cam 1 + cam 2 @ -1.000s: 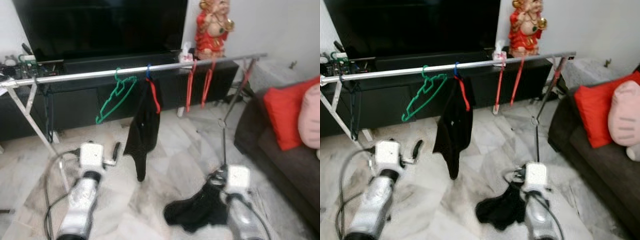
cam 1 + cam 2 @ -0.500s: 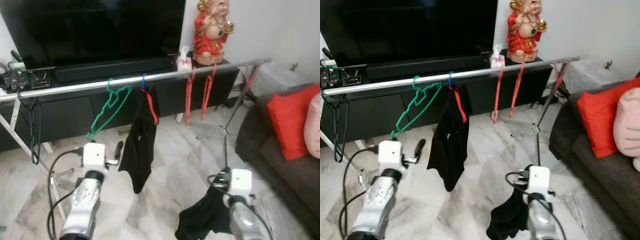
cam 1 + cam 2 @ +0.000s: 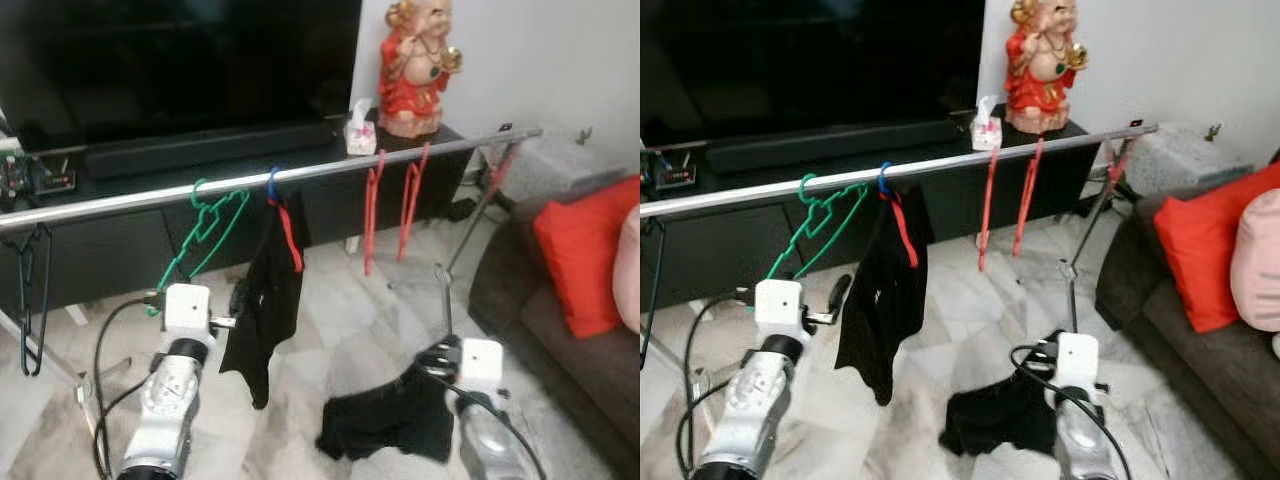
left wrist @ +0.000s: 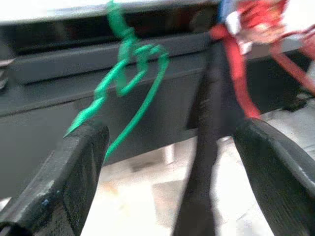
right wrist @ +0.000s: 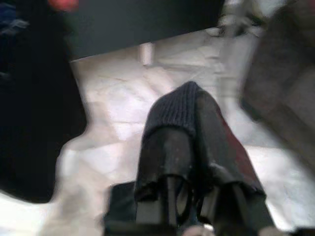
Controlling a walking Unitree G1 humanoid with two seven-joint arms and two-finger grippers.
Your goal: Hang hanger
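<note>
Right pincer (image 5: 189, 142) grips black garment (image 3: 385, 430) below silver rail (image 3: 300, 172).

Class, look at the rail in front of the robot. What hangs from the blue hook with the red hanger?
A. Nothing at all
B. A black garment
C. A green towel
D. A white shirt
B: a black garment drapes from the red hanger on the rail, between the bare green hanger and the two bare red ones further right.
</note>
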